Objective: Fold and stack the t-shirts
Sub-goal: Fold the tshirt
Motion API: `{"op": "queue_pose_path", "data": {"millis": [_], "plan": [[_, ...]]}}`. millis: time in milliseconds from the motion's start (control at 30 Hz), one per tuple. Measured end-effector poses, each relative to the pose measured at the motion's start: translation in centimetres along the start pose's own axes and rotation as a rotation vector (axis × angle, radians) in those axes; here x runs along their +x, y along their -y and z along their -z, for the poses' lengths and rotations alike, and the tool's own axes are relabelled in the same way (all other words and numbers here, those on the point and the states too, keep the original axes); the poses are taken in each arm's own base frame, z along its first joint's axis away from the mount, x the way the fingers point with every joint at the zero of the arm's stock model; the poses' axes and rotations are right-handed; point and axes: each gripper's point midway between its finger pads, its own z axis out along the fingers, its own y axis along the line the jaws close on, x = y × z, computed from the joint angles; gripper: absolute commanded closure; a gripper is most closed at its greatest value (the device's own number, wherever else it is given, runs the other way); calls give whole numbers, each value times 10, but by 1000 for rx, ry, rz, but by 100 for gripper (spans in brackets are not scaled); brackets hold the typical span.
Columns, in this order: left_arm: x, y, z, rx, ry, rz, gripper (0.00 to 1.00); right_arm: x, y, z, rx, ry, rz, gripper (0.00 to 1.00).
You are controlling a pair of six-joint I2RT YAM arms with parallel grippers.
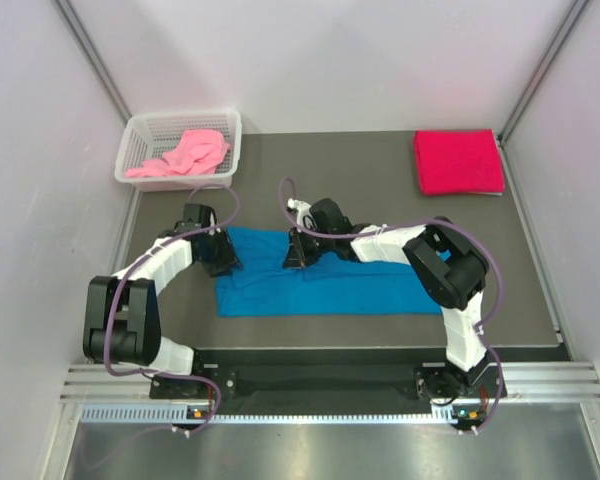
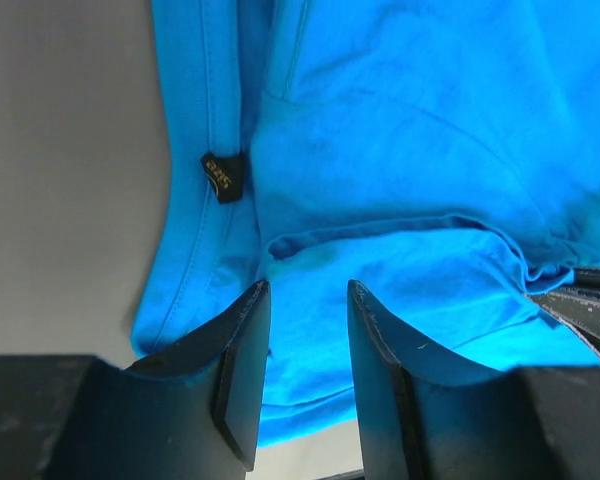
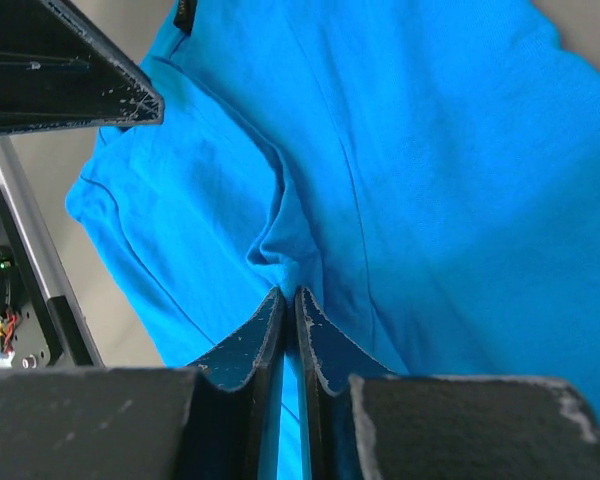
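The bright blue t-shirt (image 1: pixel 320 285) lies partly folded across the table's middle. My left gripper (image 1: pixel 220 255) is at the middle of its left edge. In the left wrist view it (image 2: pixel 308 290) is open, with its jaws apart just over the blue cloth (image 2: pixel 410 150) near a small dark tag (image 2: pixel 220 175). My right gripper (image 1: pixel 298 250) is in from the shirt's far edge. In the right wrist view it (image 3: pixel 288 292) is shut on a pinched fold of the blue shirt (image 3: pixel 430 180). The crimson t-shirt (image 1: pixel 457 160) lies folded at the far right. The pink t-shirt (image 1: pixel 185 152) is bunched in the basket.
The white mesh basket (image 1: pixel 180 118) stands at the far left corner of the dark mat (image 1: pixel 340 170). White walls close in the left, right and back sides. A metal rail (image 1: pixel 320 385) runs along the near edge by the arm bases.
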Motion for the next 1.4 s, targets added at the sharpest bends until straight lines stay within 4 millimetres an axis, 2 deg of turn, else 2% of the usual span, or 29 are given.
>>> {"op": "queue_pose_path", "data": {"millis": [300,533,667,733,800,867,1167,1400], "plan": [[-5,-9,-2,-51,27,-13,53,0,0,0,-2,4,2,98],[-5,-8,-4,-55,32,-32,55,7,3,0,1,-3,-2,100],[-6,-3,-4,-42,38,-43,69,9,4,-1,0,0,0,100],[-6,-2,-4,-36,38,-46,79,12,5,-1,2,-6,-4,100],[-5,0,-4,-31,38,-50,93,13,5,-1,3,-7,-5,100],[-5,0,-4,-28,38,-51,100,13,5,0,2,-5,-4,100],[-2,4,-2,-15,28,-59,100,4,-2,6,-6,15,8,100],[-4,17,20,22,78,-76,100,5,-4,10,-11,25,6,100]]}}
